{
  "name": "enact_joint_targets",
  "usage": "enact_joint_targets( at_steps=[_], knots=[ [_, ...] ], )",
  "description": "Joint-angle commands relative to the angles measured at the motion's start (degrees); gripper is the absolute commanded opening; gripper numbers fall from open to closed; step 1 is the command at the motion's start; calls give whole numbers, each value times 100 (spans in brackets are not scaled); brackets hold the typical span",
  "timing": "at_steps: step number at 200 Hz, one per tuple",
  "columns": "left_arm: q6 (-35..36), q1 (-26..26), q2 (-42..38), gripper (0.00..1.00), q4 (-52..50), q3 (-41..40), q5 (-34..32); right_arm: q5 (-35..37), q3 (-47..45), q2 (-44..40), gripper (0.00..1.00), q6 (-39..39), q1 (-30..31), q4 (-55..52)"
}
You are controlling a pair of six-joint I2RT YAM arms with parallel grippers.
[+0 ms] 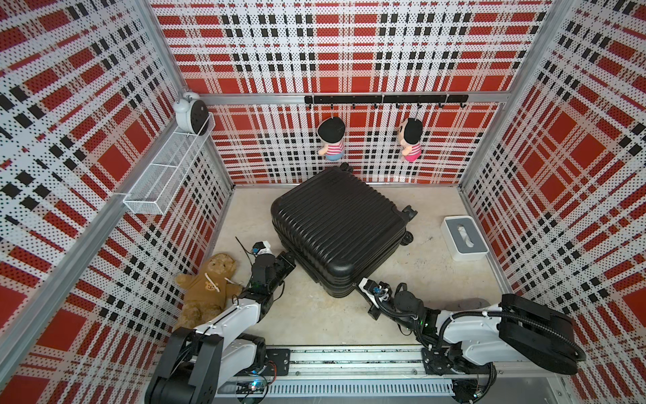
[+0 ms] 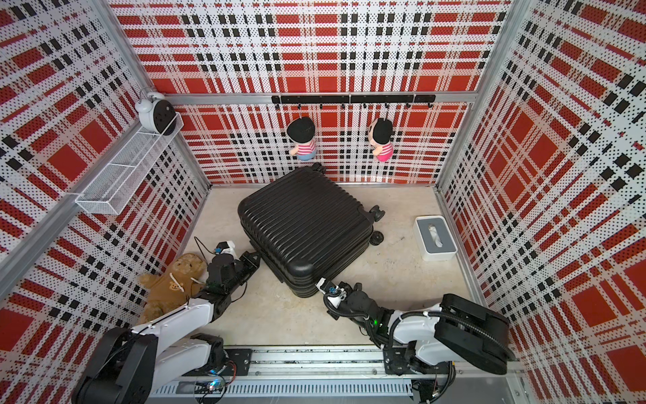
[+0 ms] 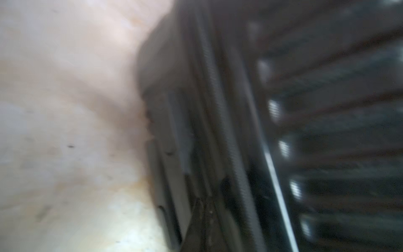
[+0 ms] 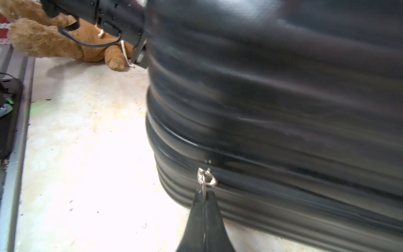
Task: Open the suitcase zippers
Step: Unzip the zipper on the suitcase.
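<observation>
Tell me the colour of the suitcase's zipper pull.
Silver. The zipper pull shows best in the right wrist view, against the black suitcase.

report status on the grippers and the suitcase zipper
Right gripper shut on zipper pull at near corner of suitcase. Left gripper shut against suitcase side, grip unclear, view blurred. Suitcase closed; teddy bear beside left arm, not blocking.

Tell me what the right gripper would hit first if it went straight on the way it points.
Most likely the suitcase: the right gripper, shut on the zipper pull, points straight at its side seam.
</observation>
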Motion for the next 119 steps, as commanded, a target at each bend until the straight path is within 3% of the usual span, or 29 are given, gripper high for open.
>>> enact_joint_targets(
  at_steps=[1,86,103,119],
  knots=[
    [49,-83,-95,0,331,-61,280,-315,274,272,0,-205,242,10],
    [95,-76,51,0,327,-27,285,-333,807,1144,0,40,492,201],
    [174,207,-65,0,148,-26,334,-273,732,1102,0,95,492,291],
    [353,711,-182,23,-226,123,438,-236,695,991,0,86,492,173]
  ],
)
